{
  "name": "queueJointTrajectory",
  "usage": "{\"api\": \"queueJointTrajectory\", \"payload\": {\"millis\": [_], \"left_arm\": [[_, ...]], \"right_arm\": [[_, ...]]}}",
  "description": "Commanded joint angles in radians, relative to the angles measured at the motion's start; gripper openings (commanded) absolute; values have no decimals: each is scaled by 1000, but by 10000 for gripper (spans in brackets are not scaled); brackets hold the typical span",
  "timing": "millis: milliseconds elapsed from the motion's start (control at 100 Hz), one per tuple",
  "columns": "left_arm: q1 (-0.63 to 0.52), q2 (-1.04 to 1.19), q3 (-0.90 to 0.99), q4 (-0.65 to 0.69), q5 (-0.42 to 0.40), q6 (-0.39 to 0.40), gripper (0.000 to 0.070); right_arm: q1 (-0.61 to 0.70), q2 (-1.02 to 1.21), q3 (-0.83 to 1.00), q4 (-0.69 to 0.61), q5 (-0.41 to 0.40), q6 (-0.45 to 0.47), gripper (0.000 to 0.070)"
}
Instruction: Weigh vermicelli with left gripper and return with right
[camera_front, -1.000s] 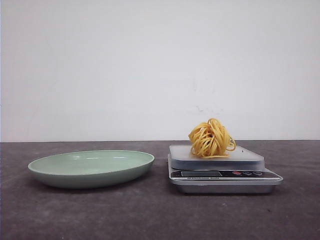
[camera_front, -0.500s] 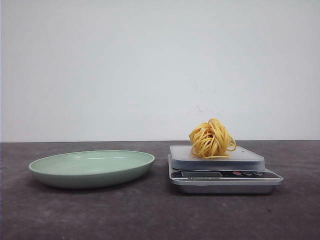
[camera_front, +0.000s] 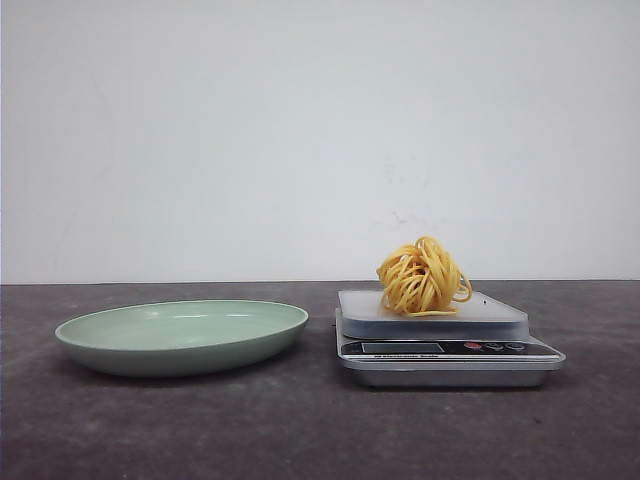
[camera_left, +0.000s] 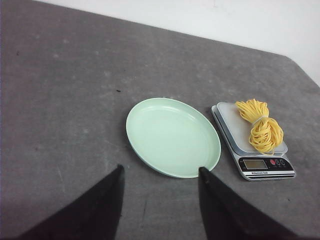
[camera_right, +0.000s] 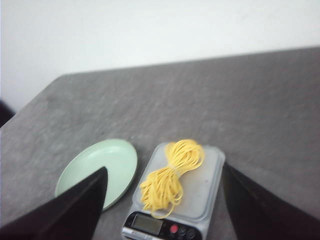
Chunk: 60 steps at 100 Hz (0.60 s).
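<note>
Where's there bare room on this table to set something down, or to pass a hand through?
The green plate is empty. Bare tabletop stretches beyond the plate on the side away from the scale, and behind both toward the wall. The scale platform is taken by vermicelli; the gap between plate and scale is narrow.

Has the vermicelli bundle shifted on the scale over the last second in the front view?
No. The vermicelli sits at the same spot on the scale platform, still right of the green plate.

Dark grey table (camera_front: 300, 430), pale green plate (camera_front: 182, 337) left, kitchen scale (camera_front: 447, 352) just beside it
</note>
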<state>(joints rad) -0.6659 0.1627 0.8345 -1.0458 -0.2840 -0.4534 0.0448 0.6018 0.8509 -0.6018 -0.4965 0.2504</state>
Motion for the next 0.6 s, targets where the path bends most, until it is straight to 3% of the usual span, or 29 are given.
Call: {"api": "queueJointTrajectory", "payload": {"millis": [0, 130, 360, 590], "left_arm": [[-7, 0, 13, 30, -8, 7, 270], [-7, -1, 13, 42, -22, 23, 270], [-7, -1, 13, 40, -23, 23, 271], [-7, -1, 13, 35, -23, 18, 270]], "right_arm": [[29, 86, 39, 8, 4, 38, 454], [109, 266, 101, 11, 32, 37, 454], [284, 539, 205, 61, 190, 34, 454], [364, 801, 336, 45, 218, 84, 453]]}}
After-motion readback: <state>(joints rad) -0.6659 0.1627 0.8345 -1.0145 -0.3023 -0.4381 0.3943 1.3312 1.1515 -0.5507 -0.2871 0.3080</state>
